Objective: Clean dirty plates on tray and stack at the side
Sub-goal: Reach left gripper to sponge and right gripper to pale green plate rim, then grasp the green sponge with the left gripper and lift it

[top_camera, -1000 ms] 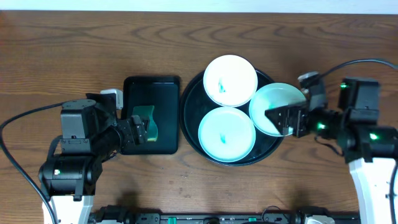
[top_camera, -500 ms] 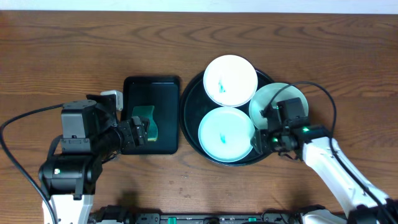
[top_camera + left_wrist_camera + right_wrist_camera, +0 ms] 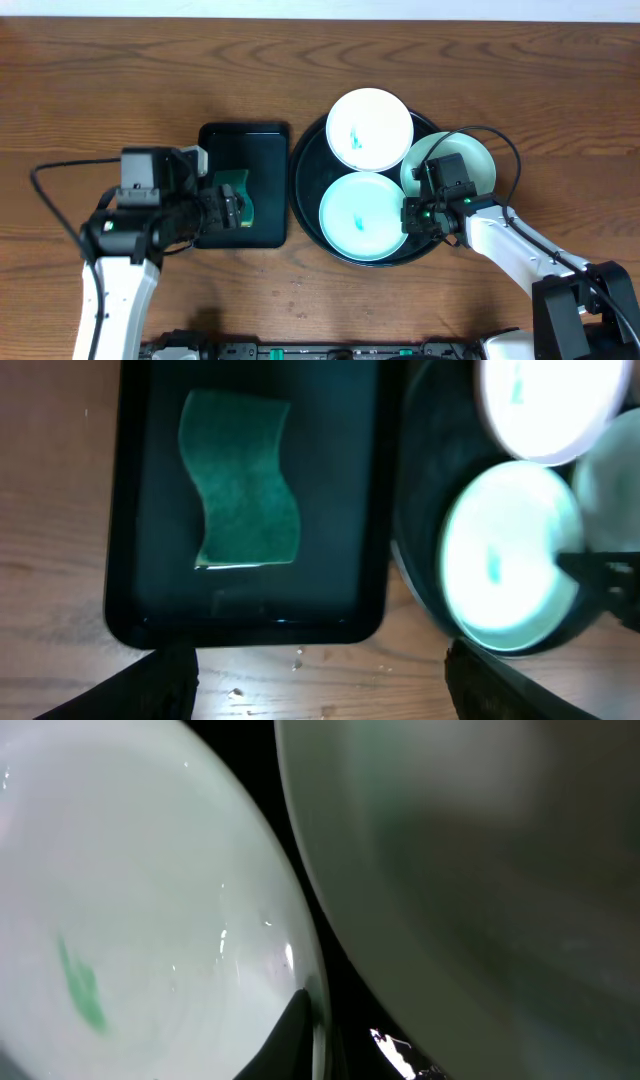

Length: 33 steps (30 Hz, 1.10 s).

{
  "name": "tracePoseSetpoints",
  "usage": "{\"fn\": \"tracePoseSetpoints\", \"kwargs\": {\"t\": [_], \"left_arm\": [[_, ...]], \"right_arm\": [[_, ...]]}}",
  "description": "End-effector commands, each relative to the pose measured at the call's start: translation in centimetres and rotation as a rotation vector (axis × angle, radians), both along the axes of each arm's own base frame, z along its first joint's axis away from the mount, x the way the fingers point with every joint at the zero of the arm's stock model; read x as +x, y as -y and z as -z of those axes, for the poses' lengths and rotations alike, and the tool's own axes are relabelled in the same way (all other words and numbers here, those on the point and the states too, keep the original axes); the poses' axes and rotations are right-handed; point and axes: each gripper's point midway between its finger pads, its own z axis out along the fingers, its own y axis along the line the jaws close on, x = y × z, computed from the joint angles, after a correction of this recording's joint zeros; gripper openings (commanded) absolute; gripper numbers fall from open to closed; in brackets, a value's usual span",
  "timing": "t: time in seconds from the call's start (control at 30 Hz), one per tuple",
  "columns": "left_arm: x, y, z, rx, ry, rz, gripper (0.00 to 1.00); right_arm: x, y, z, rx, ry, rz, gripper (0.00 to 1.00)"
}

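Three small round white plates are lying on the large round black glossy tray (image 3: 303, 180), so as far as I can judge the task is only beginning. The far plate (image 3: 370, 130) and the near plate (image 3: 365, 215) are each showing a green smear in the middle. The third plate (image 3: 476, 163) is sitting at the right side of the tray, and it seems to be leaning over the raised rim; on its visible part I am not finding any smear. Nothing is standing yet on the brown wood-grain counter (image 3: 150, 60) beside the tray, so no stack is started. The green sponge (image 3: 245, 480) is resting in the smaller rectangular black tray (image 3: 245, 133), not yet taken. The left gripper (image 3: 228, 205) is hovering above it with the jaws spread wide. The right gripper (image 3: 410, 215) is reaching down between the near plate and the third plate, with the jaws pressed together at the near plate's edge. Whether they are really pinching that rim, the wrist view is too close and too blurred to tell. All wiping and all stacking are waiting to be done.
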Motion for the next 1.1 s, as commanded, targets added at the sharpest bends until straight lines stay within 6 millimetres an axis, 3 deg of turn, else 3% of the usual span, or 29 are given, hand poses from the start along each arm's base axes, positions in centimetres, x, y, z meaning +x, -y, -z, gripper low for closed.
{"fn": "tracePoseSetpoints", "kwargs": {"t": [0.0,0.17,0.53,0.63,0.77,0.9,1.07], "left_arm": [[1.0,-2.2,1.6,0.108,-0.068,-0.094,0.76],[2.4,-3.1,5.5,0.155,-0.194,-0.132,0.72],[5.9,-1.8,13.1,0.108,-0.305,-0.099,0.68],[6.1,-1.5,14.5,0.111,-0.327,-0.087,0.59],[6.0,-0.8,15.8,0.158,-0.341,-0.053,0.57],[5.9,-1.4,16.2,0.297,-0.334,-0.035,0.42],[5.9,-1.5,13.8,0.323,-0.329,-0.039,0.5]], "right_arm": [[-0.7,0.8,1.2,-0.045,-0.039,0.041,0.05],[-0.8,0.8,1.2,-0.047,-0.045,0.04,0.07],[-1.0,0.9,1.3,-0.049,-0.053,0.04,0.08],[-1.0,0.9,1.3,-0.049,-0.053,0.04,0.08],[-1.0,0.9,1.3,-0.049,-0.053,0.04,0.08],[-1.0,0.9,1.3,-0.049,-0.053,0.04,0.08],[-1.3,1.0,1.4,-0.053,-0.066,0.04,0.08]]}}
